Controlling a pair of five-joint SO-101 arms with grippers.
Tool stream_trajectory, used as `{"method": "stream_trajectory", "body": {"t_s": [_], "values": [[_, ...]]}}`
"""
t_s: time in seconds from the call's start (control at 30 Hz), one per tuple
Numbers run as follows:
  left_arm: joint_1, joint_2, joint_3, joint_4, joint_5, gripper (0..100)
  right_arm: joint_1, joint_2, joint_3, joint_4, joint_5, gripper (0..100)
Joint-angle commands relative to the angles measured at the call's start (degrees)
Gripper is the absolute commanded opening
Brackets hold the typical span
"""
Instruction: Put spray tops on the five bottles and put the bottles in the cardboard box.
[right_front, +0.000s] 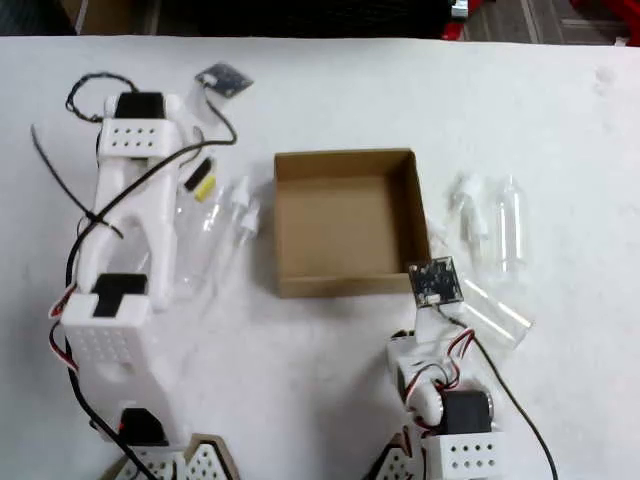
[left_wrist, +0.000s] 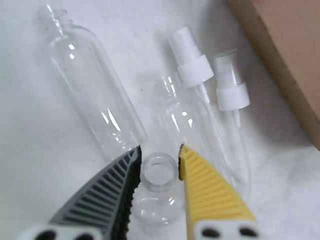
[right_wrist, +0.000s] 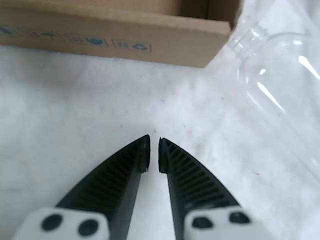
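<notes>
Toward the left edge of the table (right_front: 300, 400), the left gripper (right_front: 200, 185) is seen in the high view among clear shapes that are hard to separate there. Its wrist view resolves them: the fingers (left_wrist: 200, 190) are clamped on the neck of a held bottle (left_wrist: 152, 207), whose open mouth is turned to the camera. A second bottle (left_wrist: 92, 90) and a third bottle (left_wrist: 185, 120) are laid beyond it, with two spray tops (left_wrist: 192, 65) beside the cardboard box (right_front: 345, 165) at the table's middle. Toward the right edge, more bottles (right_front: 510, 230) and a spray top (right_front: 470, 215) are spread. At the near edge, the right gripper (right_wrist: 154, 152) is held almost closed on nothing.
</notes>
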Motion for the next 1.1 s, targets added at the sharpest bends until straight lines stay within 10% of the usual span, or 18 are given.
{"method": "stream_trajectory", "body": {"t_s": [0.0,1.07], "values": [[3.1,-6.5,-7.7,5.2,3.2,10,0.0,-0.3,0.5,0.4,0.5,1.7],[21.1,-38.7,-6.1,9.4,24.4,10,0.0,-0.3,0.5,0.4,0.5,1.7]]}}
